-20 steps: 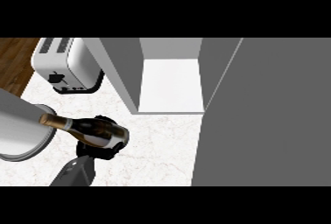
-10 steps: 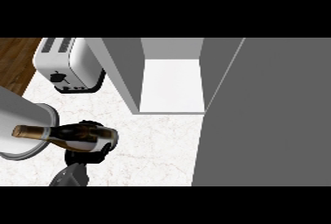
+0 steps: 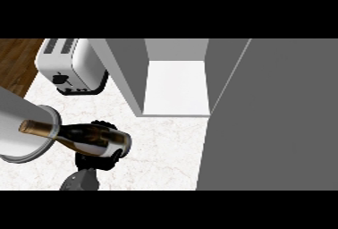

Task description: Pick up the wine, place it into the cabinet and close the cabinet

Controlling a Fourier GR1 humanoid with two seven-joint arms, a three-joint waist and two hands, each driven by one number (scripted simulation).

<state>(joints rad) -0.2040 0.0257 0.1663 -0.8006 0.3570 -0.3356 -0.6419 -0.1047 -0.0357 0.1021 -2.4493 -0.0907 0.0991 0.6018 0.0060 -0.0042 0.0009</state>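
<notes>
Since the frame half a second back, your wine bottle (image 3: pixel 89 137) is sitting a little further toward the view's right, and its neck is slanting slightly up the view rather than straight across it; it is upright in the grip of your left hand (image 3: pixel 99 162), seen from above, gold-capped neck pointing to the view's left, base pointing right; the neck is overlapping the rim of a grey round vessel (image 3: pixel 23 150) at the left edge; whether they are touching you cannot tell.

Your fingers (image 3: pixel 105 125) are curling round the bottle's body, showing black above and below it, so the hand is closing on the wine and nothing else; the grey forearm is coming in from the lower edge beneath it.

The marbled bench (image 3: pixel 165 154) is spreading out under the bottle; the cabinet (image 3: pixel 175 91) is standing open beyond and to the right, its white floor showing, well apart from the wine; its grey door (image 3: pixel 277 116) is filling the right side; a white toaster (image 3: pixel 71 65) is sitting on the bench left of the cabinet.
</notes>
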